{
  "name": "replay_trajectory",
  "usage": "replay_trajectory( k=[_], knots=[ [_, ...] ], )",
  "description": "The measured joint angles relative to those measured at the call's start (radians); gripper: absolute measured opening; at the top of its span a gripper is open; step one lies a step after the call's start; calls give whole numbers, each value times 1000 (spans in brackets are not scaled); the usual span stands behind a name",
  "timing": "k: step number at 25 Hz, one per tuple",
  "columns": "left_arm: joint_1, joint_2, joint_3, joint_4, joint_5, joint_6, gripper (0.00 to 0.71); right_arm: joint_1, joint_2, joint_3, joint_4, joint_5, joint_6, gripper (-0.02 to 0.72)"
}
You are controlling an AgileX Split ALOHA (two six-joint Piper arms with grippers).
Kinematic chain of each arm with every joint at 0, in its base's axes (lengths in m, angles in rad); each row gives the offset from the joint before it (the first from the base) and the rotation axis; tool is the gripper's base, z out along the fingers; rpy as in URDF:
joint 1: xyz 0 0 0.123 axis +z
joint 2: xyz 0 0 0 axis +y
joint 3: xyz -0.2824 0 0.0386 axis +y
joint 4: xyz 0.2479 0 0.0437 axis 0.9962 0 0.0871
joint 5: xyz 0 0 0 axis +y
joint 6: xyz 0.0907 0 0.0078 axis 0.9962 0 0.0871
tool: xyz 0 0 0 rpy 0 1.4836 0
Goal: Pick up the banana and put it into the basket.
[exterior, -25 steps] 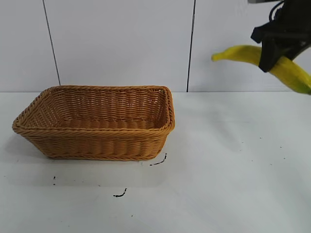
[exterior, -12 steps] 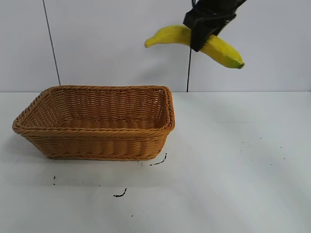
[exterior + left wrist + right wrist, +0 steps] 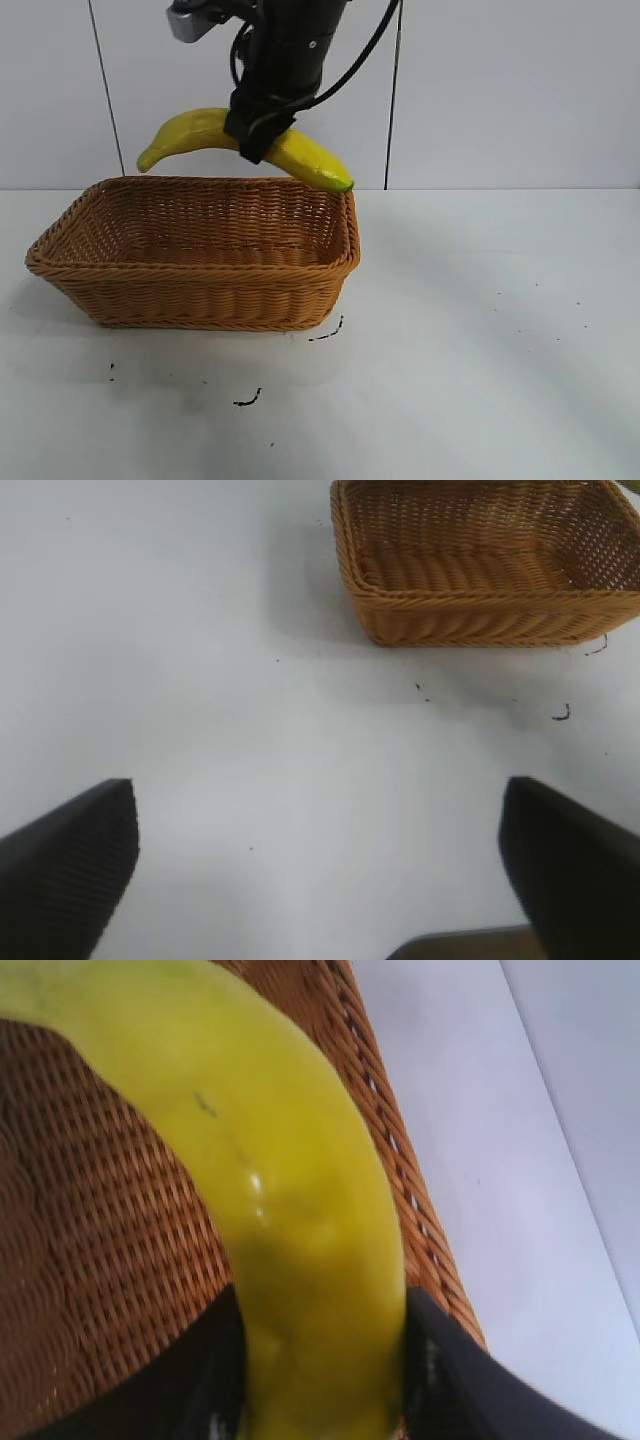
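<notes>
Above the basket's far right rim, my right jaws clamp the banana mid-length, its axis along the basket's; left jaws open, idle.

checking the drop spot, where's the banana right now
In the exterior view the banana hangs in the right gripper just above the basket, its dark tip near the right rim.

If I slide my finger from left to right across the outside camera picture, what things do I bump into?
Basket's left rim → banana's thin end → right gripper holding the banana's middle → banana's green tip → bare white table.
</notes>
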Motion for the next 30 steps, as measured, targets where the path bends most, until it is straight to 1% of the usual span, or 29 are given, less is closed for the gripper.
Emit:
replay_trajectory(
  k=[7,11,12,13,14,15,17,19,21,22,23,25,27,30],
  knots=[
    [0,0,0,0,0,0,695,0,60,0,10,-16,0,319],
    [0,0,0,0,0,0,695,0,65,0,43,-16,0,323],
    [0,0,0,0,0,0,695,0,65,0,52,-17,0,351],
    [0,0,0,0,0,0,695,0,64,0,56,-17,0,424],
    [0,0,0,0,0,0,695,0,61,0,55,-17,0,528],
    [0,0,0,0,0,0,695,0,57,0,55,-17,1,587],
    [0,0,0,0,0,0,695,0,43,0,55,-10,14,652],
    [0,0,0,0,0,0,695,0,12,0,52,13,54,678],
    [0,0,0,0,0,0,695,0,-31,0,46,48,137,688],
    [0,0,0,0,0,0,695,-1,-51,0,45,70,184,689],
    [0,0,0,0,0,0,695,-3,-75,0,43,104,258,689],
    [0,0,0,0,0,0,695,-18,-113,0,43,153,360,689],
    [0,0,0,0,0,0,695,-52,-144,-2,41,195,419,689],
    [0,0,0,0,0,0,695,-135,-161,-3,39,222,463,689]
  ],
)
